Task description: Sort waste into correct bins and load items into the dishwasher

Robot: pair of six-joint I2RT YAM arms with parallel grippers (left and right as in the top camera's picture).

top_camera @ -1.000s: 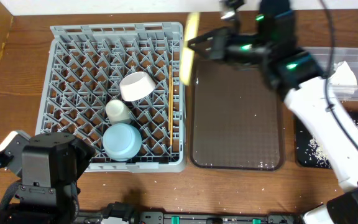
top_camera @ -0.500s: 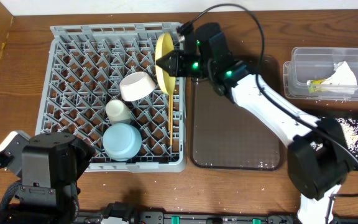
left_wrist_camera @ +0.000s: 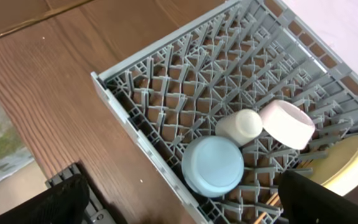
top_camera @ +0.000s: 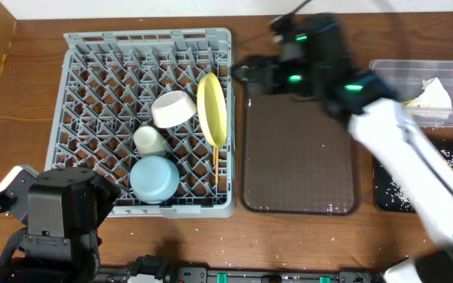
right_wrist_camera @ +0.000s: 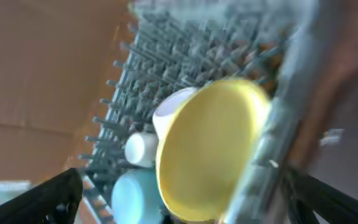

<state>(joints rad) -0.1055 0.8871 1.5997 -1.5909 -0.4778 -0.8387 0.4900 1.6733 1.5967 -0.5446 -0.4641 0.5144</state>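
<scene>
Overhead first: the grey dish rack [top_camera: 69, 118] fills the left side of the tabletop [top_camera: 22, 86], and the right arm [top_camera: 352, 94] is a smear reaching toward the rack's right wall. The right jaws are too blurred here to read. Just beside them, on the rack side, the pale yellow plate [top_camera: 211, 108] stands on edge among the pegs, apart from the jaws. Farther from them, past the plate, are the white bowl [top_camera: 173, 108] tipped on its side, the small white cup [top_camera: 149, 140] and the light blue cup [top_camera: 154, 178]. The chopsticks [top_camera: 214, 157] lie in the rack by the plate's lower edge. The brown tray [top_camera: 301, 157] is just beside the jaws on the other side. Well back along the arm sit the clear tub [top_camera: 447, 64] with the napkin [top_camera: 433, 96] in it, and the black bin [top_camera: 381, 177] holding crumbs [top_camera: 447, 161]. The left arm [top_camera: 57, 208] hides its own jaws.

Left wrist: the left jaws are spread wide and empty over the rack's corner. The blue cup is straight ahead between the fingers [left_wrist_camera: 328, 202], with the small cup and bowl beyond it and the plate toward the right-hand finger.

Right wrist: it's blurry, but the right jaws are spread wide with nothing gripped. The plate is dead ahead between them and not touching. The bowl and cups are behind it, toward the left-hand finger.
</scene>
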